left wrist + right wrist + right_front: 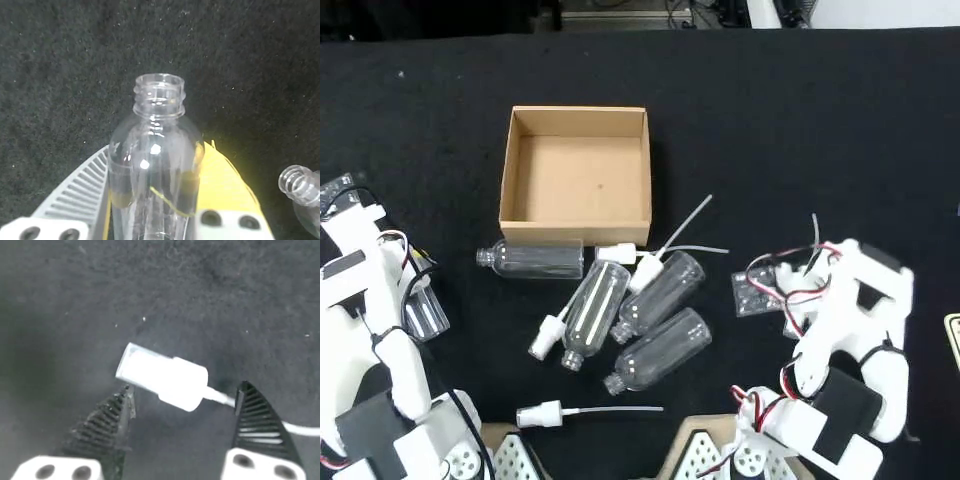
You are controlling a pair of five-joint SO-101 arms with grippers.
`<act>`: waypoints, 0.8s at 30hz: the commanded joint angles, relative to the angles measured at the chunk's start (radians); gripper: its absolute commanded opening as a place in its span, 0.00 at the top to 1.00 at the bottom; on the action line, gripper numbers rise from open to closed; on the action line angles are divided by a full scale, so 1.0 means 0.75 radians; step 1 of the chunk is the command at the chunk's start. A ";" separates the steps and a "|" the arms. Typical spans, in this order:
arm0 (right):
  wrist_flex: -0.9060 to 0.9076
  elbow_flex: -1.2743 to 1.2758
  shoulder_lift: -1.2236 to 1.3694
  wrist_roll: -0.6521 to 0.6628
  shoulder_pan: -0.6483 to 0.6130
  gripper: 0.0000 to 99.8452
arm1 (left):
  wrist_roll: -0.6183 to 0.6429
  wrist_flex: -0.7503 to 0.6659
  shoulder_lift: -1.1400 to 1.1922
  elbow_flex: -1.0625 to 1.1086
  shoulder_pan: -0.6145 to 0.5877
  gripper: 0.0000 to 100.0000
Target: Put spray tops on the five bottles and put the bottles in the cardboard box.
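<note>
1. At the left edge, the left gripper [157, 150] clamps a clear bottle [152, 165].
2. On the right, the right gripper [185, 389] stands spread around a spray top [165, 375].
3. Four other bottles [660, 350] lie just near of the cardboard box [576, 215].

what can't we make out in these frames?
Left wrist view: the base of the held bottle, cut off by the frame edge.
Left wrist view: the second bottle, mostly outside the frame.
Right wrist view: the far end of the spray top tube, which runs off the edge.
</note>
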 commanded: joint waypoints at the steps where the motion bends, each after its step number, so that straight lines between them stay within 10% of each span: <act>1: -0.133 0.081 -0.013 -0.057 0.027 0.76 | 0.006 -0.008 -0.008 -0.085 0.009 0.97; 6: -0.129 0.054 -0.013 -0.507 -0.006 1.00 | 0.004 -0.008 -0.010 -0.085 0.009 0.97; 17: -0.127 -0.024 -0.001 -1.802 0.135 0.95 | 0.004 -0.008 -0.010 -0.083 0.013 0.97; 24: -0.082 -0.028 -0.001 -1.960 0.188 0.94 | 0.004 -0.008 -0.012 -0.079 0.009 0.97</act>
